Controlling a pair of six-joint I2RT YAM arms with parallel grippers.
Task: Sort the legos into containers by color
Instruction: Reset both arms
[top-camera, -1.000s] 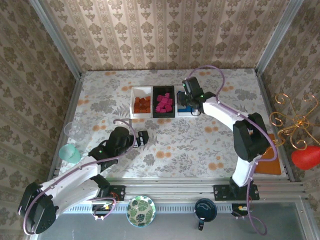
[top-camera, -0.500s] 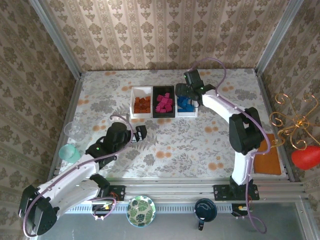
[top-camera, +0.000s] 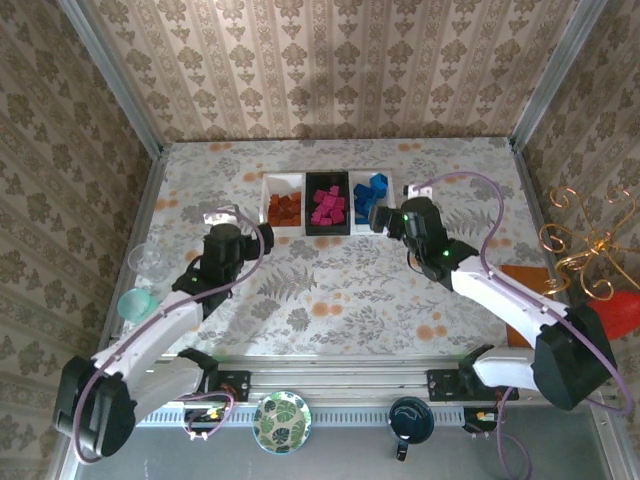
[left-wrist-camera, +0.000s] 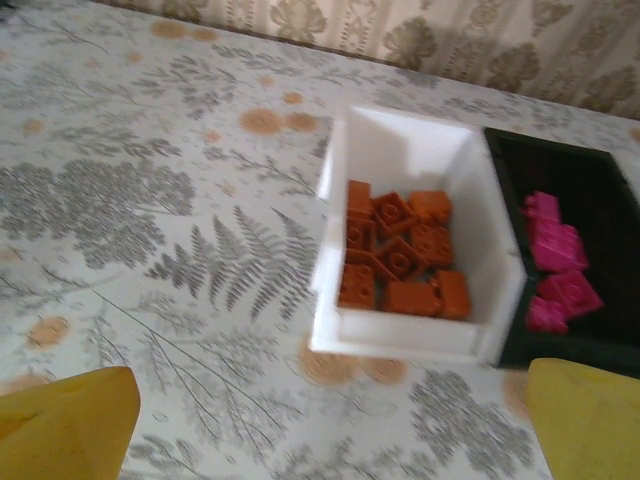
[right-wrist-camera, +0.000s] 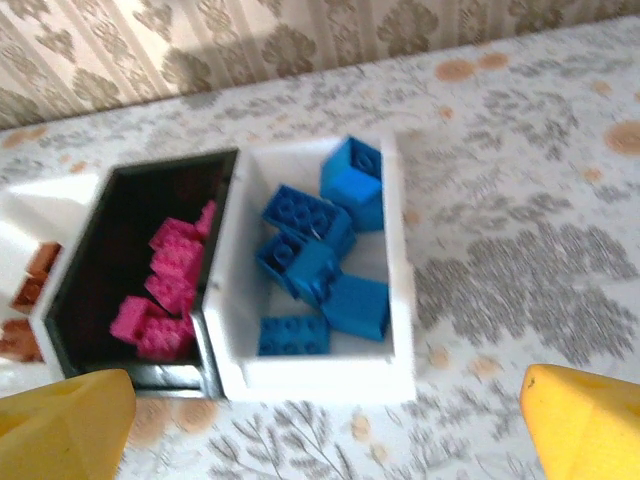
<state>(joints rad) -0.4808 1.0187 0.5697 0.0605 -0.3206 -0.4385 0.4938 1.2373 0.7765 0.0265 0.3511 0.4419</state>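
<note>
While the left hand (left-wrist-camera: 325, 428) and right hand (right-wrist-camera: 322, 422) gape wide, the containers (top-camera: 283, 184) run left-to-right.

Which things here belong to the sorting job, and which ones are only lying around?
Job: orange legos, pink legos, blue legos, joined trays.
Lying about: leaf plate, teal cup, wire ornament, dark cup.

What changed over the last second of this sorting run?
The right gripper opened and drew back from over the right white tray. The left gripper, open throughout, swung left and farther out. The three trays and their bricks stayed put.
</note>
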